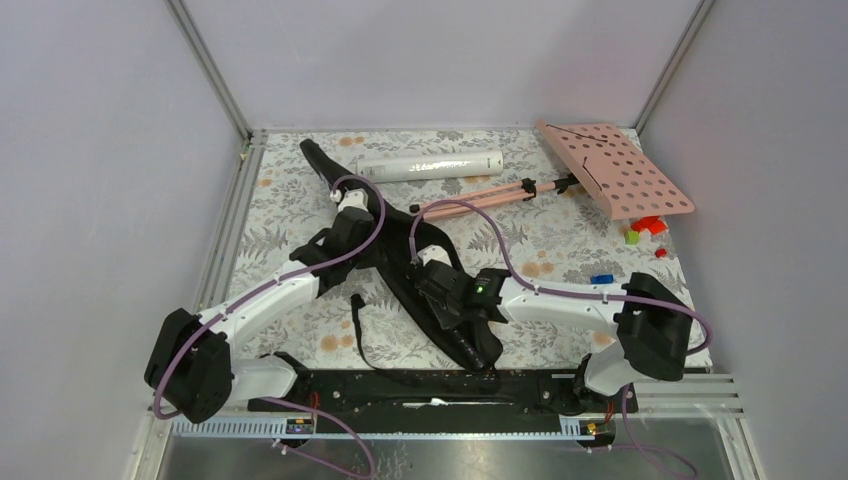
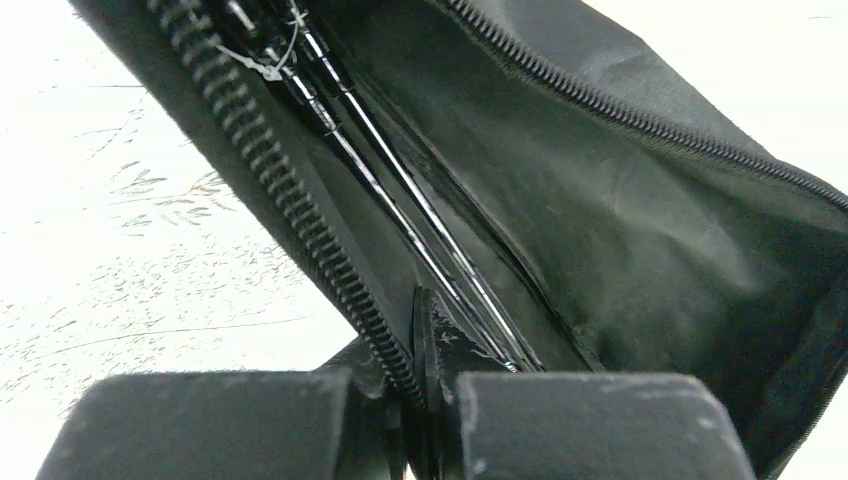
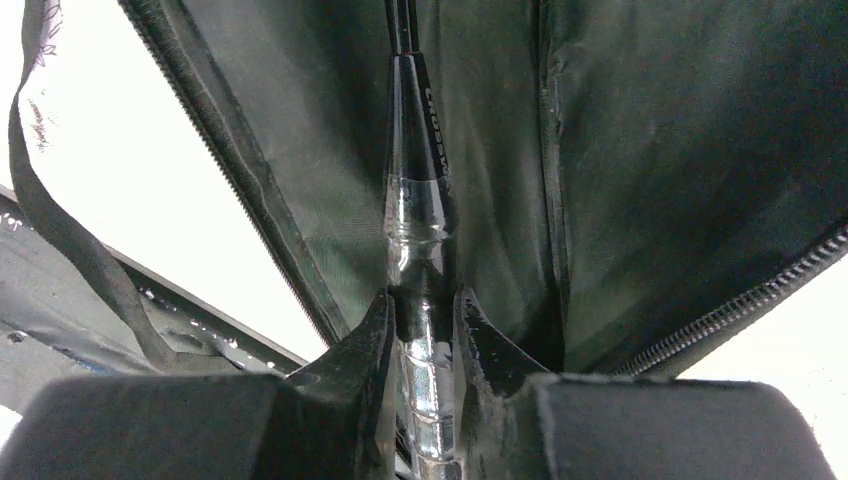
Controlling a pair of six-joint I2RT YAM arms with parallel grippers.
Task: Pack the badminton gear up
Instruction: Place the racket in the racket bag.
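Bag (image 1: 392,262) lying diagonally on table (image 1: 300,205), narrow end pointing far-left, wide end near. Left gripper (image 2: 418,335) pinching its zipper edge shut-tight. Right gripper (image 3: 425,310) straddling racket handle (image 3: 418,200) lying lengthwise inside; clamped or loose, cannot tell

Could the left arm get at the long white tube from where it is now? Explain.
Probably, once freed. The left gripper is shut on the zip edge of the bag and must let go first. The white tube lies just beyond it, part of the bag between, and the arm is well bent.
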